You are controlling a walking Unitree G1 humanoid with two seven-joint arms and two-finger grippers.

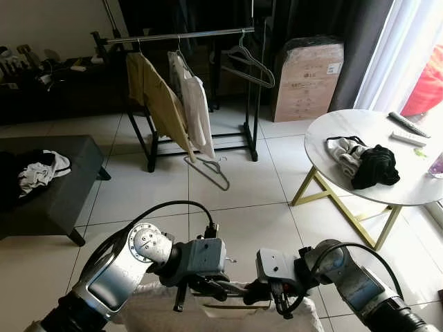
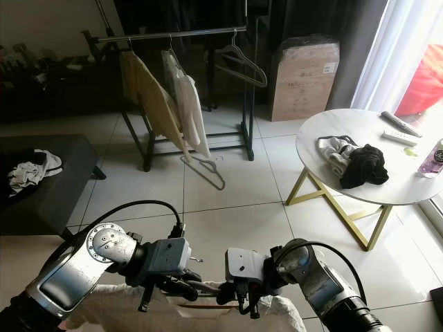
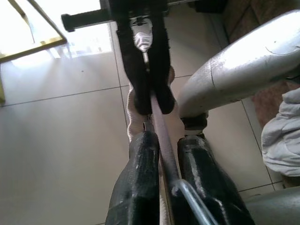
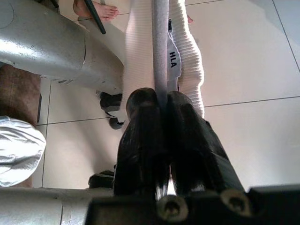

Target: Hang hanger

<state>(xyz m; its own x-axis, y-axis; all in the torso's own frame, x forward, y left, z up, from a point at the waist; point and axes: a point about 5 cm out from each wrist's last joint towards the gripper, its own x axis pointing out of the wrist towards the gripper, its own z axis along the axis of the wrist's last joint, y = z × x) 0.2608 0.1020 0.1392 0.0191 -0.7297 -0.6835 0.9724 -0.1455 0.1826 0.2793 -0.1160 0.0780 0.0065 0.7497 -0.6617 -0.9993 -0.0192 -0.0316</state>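
Observation:
Low in front of me, my right gripper holds one grey hanger with a white knit sweater draped on it. My left gripper is open around the hanger's bar. The right gripper faces it a short way along, shut on the same bar. The sweater hangs around the bar and shows a neck label. The clothes rack stands across the tiled floor, well beyond both grippers.
On the rack hang a khaki garment, a white garment and an empty dark hanger. Another hanger lies on the floor below. A round table with clothes is right, a dark bench left, a box behind.

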